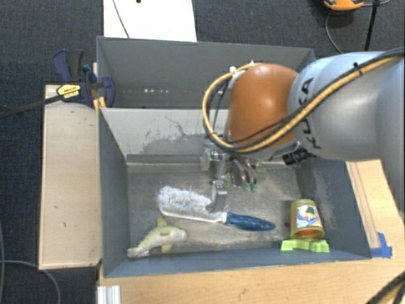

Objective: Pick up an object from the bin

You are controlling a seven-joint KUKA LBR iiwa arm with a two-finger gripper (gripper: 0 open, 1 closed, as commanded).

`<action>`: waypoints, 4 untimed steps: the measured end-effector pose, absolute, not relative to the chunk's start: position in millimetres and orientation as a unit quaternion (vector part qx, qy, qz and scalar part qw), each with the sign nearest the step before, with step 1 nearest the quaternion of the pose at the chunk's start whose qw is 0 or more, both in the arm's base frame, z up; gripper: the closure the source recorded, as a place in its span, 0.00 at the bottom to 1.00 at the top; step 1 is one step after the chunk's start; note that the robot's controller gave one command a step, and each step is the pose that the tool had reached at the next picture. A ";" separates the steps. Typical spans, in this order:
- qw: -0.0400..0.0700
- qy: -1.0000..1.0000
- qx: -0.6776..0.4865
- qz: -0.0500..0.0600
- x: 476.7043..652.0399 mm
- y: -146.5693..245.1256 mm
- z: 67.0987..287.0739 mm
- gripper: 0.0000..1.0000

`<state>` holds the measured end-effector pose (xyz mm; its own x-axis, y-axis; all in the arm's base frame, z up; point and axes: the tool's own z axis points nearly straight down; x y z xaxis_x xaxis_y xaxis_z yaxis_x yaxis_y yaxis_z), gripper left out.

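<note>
Your gripper (219, 205) is standing upright with its tip down on the bin floor, right at the brush (237, 220). It is meeting the brush where the white bristle head (182, 200) gives way to the thin neck. From this angle the tip is reading as one narrow metal column, so you cannot tell whether it is released or clenched, or whether the neck is sitting inside it.

The placement is making sense to me. The neck is the slimmest, stiffest part of the brush. The bristles would be squashing under a grip, and the blue handle (254, 223) is lying further out toward the arm's side.

The brush is lying flat, roughly along the near wall in the middle of the bin (114, 189). It looks like the thing you are going for.

Moving outward, a pale yellow-green fish-shaped toy (158, 238) is resting near the bristle end, toward the near left corner, apart from the gripper. A small yellow jar (305, 219) with an orange base is sitting well off in the near right corner. A flat bright green piece (305, 246) is lying just beside it. Neither is crowding the approach.

Above the tip, the orange wrist cover (261, 106) and its looped cables (212, 116) are hanging over the far half of the bin and hiding the floor beneath them.
</note>
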<state>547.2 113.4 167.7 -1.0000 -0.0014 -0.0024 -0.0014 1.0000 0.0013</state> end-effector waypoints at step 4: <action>0.001 0.971 -0.241 0.001 517.2 127.6 73.0 0.00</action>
